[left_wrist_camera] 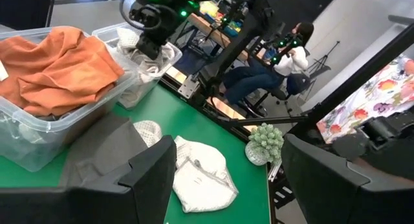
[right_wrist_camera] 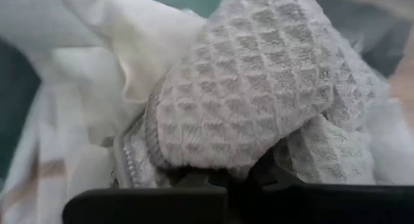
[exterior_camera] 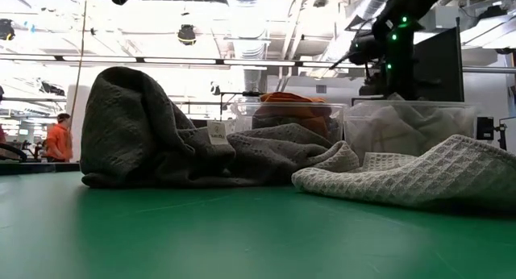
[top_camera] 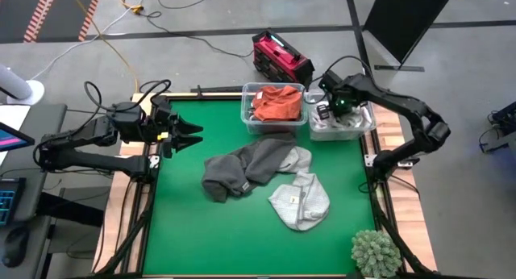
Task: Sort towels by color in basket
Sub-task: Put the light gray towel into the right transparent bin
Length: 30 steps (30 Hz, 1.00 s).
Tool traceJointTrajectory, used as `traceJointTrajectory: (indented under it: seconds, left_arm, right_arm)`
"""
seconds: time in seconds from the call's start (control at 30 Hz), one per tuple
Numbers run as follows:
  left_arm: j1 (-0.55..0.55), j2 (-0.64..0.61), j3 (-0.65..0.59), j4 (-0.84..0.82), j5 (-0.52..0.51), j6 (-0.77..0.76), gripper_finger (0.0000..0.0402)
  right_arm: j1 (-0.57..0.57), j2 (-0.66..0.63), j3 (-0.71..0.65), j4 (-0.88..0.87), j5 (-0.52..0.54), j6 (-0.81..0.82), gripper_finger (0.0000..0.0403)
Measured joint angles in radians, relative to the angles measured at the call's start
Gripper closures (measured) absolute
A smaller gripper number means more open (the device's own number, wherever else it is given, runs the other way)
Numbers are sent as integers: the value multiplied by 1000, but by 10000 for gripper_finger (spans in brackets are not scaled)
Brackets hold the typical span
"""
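Note:
A dark grey towel (top_camera: 242, 170) (exterior_camera: 153, 134) lies crumpled mid-table, with a light grey waffle towel (top_camera: 300, 200) (exterior_camera: 419, 178) lying beside it, toward the table's near edge. A rust-orange towel (top_camera: 274, 103) (left_wrist_camera: 58, 68) fills the left clear bin (top_camera: 246, 122). White and pale cloths lie in the right clear bin (top_camera: 367, 126) (exterior_camera: 411, 122). My right gripper (top_camera: 329, 111) (right_wrist_camera: 249, 179) reaches down into that bin, shut on a pale waffle towel (right_wrist_camera: 259, 88). My left gripper (top_camera: 193, 136) (left_wrist_camera: 226, 179) hovers open over the table's left side, apart from the cloths. My right gripper is shut on the pale grey waffle towel at a bunched fold (right_wrist_camera: 239, 162), coming from above and pointing down into the right bin. The towel bulges in front of the fingers and hides the pinch itself. It rests on the white cloths (right_wrist_camera: 116, 49) in the bin.
A green spiky plant ball (top_camera: 375, 253) (left_wrist_camera: 265, 143) stands at the table's near right corner. Both bins sit along the far edge. A red case (top_camera: 280, 55) lies on the floor beyond. A seated person (left_wrist_camera: 284, 62) shows past the table's right side. Green mat lies bare near the front.

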Motion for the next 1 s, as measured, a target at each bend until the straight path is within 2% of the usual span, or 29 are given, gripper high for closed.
traceJointTrajectory:
  seconds: [0.27,0.43,0.73,1.0]
  left_arm:
    - [0,0,0,-1,-1,0,136]
    - [0,0,0,-1,-2,0,136]
    - [0,0,0,-1,-2,-4,136]
    - [0,0,0,0,-2,8,136]
  right_arm:
    - [-52,58,-91,120,-161,-28,376]
    - [-50,103,-123,170,-188,-28,367]
    - [-50,89,-95,121,-212,-87,316]
    - [-64,-25,17,-5,-220,-135,226]
